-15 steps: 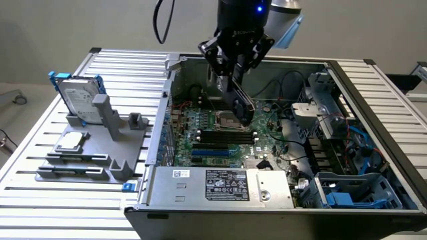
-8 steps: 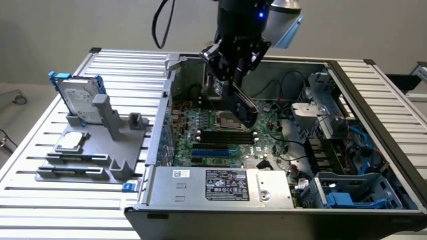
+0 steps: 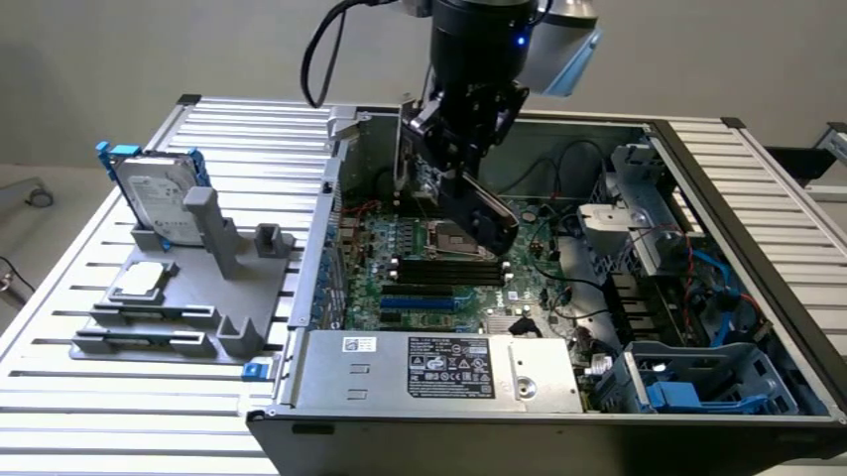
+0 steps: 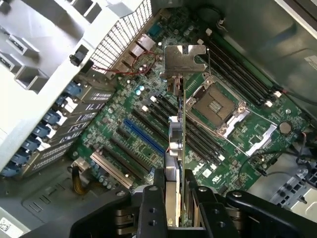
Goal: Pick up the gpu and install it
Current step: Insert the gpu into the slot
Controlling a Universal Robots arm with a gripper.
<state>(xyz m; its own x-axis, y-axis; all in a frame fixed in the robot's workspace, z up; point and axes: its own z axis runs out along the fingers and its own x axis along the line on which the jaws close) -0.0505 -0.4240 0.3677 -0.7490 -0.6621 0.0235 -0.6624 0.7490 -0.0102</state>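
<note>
The gpu [image 3: 485, 212] hangs tilted over the open computer case, its black shroud facing the exterior view's front and a strip of green board [image 3: 423, 175] behind it. My gripper [image 3: 459, 139] is shut on its upper end. In the wrist view the gpu [image 4: 176, 144] runs edge-on out from between my fingers [image 4: 151, 206], and my gripper [image 4: 176, 214] clamps it from both sides. Its silver bracket [image 4: 184, 60] is at the far end. The card is above the motherboard [image 4: 124, 106], over the black slots between the blue slot [image 4: 143, 137] and the CPU socket [image 4: 214, 105], apart from the board.
The case [image 3: 741, 198] has tall walls, a power supply [image 3: 437, 367], a drive cage [image 3: 688, 389] and loose cables [image 3: 582, 297]. On the exterior view's left, a grey stand [image 3: 198, 297] holds a hard drive in a blue frame [image 3: 157, 198] and a small silver CPU chip [image 3: 143, 281].
</note>
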